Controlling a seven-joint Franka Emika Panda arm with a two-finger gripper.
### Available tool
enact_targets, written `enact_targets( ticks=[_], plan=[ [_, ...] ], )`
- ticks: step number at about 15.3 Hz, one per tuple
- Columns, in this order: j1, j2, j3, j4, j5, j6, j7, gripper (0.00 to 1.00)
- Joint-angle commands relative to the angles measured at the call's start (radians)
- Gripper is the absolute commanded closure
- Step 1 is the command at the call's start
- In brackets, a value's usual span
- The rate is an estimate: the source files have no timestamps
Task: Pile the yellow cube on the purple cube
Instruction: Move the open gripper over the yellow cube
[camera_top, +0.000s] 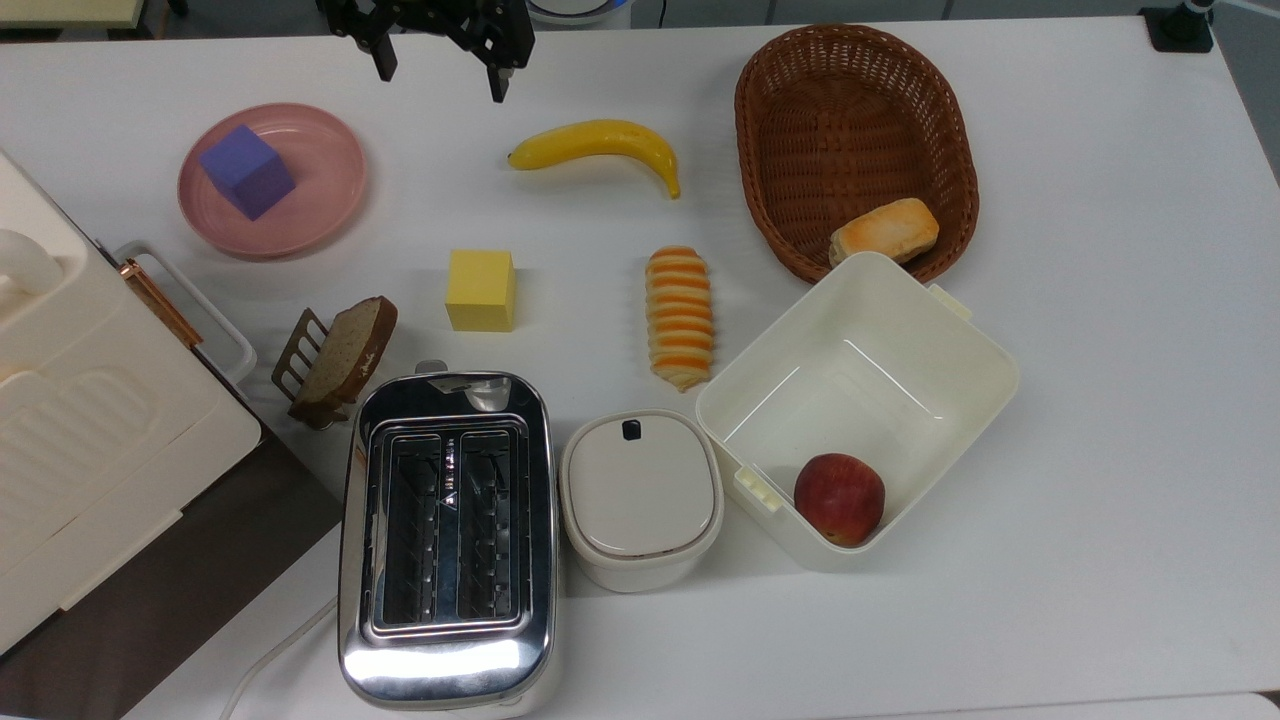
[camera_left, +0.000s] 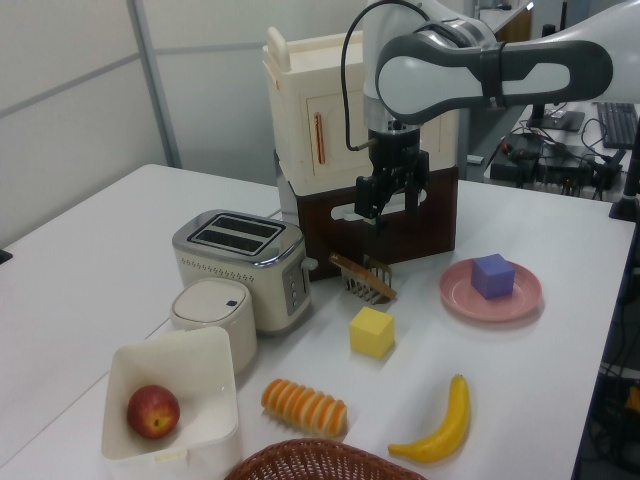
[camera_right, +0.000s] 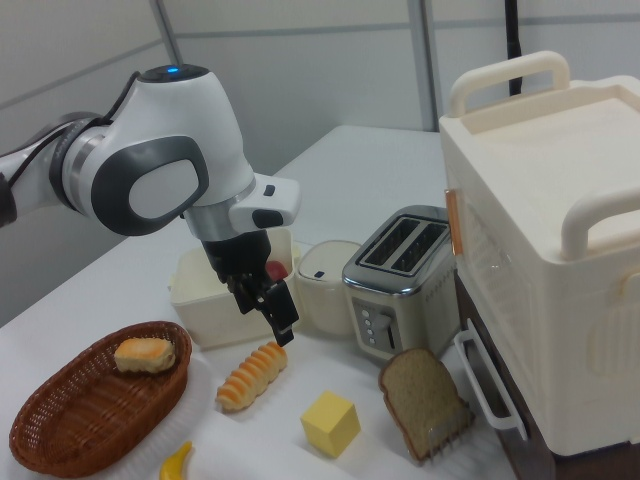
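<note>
The yellow cube (camera_top: 481, 290) (camera_left: 372, 332) (camera_right: 330, 423) rests on the white table near its middle, just beyond the toaster in the top view. The purple cube (camera_top: 247, 171) (camera_left: 493, 276) sits on a pink plate (camera_top: 335, 175) (camera_left: 522, 301) toward the top view's left. My gripper (camera_top: 440, 75) (camera_left: 386, 205) (camera_right: 266, 312) hangs open in the air at the top edge of the top view, between the plate and the banana. It holds nothing and is well above and apart from both cubes.
A banana (camera_top: 597, 146), a striped roll (camera_top: 680, 317) and a wicker basket (camera_top: 790, 90) holding a bun lie right of the cubes in the top view. A toaster (camera_top: 447, 530), a lidded pot (camera_top: 641, 495), a white bin (camera_top: 960, 350) with an apple, a bread slice (camera_top: 345, 355) in a rack and a cream cabinet (camera_top: 70, 420) stand nearer.
</note>
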Motion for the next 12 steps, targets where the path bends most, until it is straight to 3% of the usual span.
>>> enact_targets(
  ticks=[1, 12],
  plan=[
    [-0.009, -0.027, -0.006, -0.010, -0.021, 0.020, -0.017, 0.00],
    [-0.009, -0.027, -0.002, -0.019, -0.020, 0.021, -0.028, 0.00]
  ],
)
